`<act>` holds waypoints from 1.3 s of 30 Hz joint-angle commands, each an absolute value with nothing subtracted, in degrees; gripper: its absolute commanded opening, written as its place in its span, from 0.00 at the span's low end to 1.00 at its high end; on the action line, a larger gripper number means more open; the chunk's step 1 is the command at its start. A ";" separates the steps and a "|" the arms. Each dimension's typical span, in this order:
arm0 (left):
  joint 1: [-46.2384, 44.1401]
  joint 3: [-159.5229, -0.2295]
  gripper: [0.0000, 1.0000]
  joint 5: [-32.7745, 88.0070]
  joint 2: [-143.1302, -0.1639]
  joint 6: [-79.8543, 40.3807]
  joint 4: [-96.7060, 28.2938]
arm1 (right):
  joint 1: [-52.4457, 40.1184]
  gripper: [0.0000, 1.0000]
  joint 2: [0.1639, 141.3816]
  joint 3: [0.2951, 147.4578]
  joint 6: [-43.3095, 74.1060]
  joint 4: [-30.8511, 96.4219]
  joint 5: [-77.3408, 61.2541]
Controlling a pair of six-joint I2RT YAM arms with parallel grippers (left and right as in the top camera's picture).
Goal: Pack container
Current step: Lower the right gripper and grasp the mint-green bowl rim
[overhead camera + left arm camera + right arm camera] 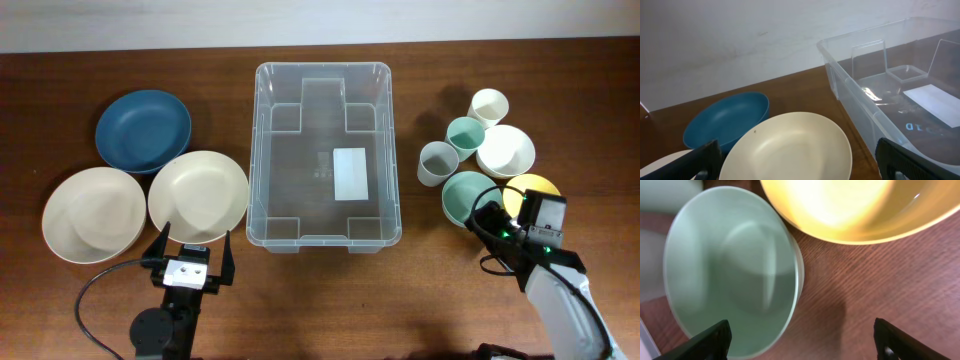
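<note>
The clear plastic container (pixel 325 150) stands mid-table, empty, with a white label on its bottom; it also shows in the left wrist view (pixel 900 100). My left gripper (pixel 193 252) is open, just in front of a cream plate (pixel 198 194), which shows in the lower middle of the left wrist view (pixel 790 147). My right gripper (pixel 512 222) is open over the near edge of a pale green bowl (pixel 463 196) and a yellow bowl (pixel 533 188). In the right wrist view the green bowl (pixel 732 270) and yellow bowl (pixel 860 207) lie ahead of my fingers.
A blue plate (pixel 143 128) and a second cream plate (pixel 93 213) lie at the left. At the right stand a white bowl (pixel 505 150), a grey cup (pixel 437 163), a green cup (pixel 465 135) and a cream cup (pixel 489 106).
</note>
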State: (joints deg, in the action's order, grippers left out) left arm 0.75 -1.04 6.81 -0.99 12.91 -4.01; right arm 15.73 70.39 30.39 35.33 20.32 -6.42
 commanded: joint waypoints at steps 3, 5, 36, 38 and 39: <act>0.54 -0.51 0.99 6.39 -0.62 13.80 -3.88 | 15.27 0.87 76.44 29.78 36.53 16.73 -7.55; 0.54 -0.51 0.99 6.39 -0.62 13.80 -3.88 | 15.29 0.86 78.48 29.78 36.53 14.90 -7.55; 0.54 -0.51 1.00 6.39 -0.62 13.80 -3.88 | 15.29 0.25 81.47 29.80 36.51 11.55 -9.96; 0.54 -0.51 0.99 6.39 -0.62 13.80 -3.90 | 15.29 0.19 81.47 29.80 36.51 11.55 -9.96; 0.54 -0.51 0.99 6.39 -0.62 13.80 -3.88 | 15.29 0.16 81.47 29.82 36.49 11.55 -10.00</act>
State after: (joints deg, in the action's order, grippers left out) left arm 0.75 -1.04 6.81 -0.99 12.91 -4.01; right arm 15.68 80.97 30.39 36.16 11.53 -9.63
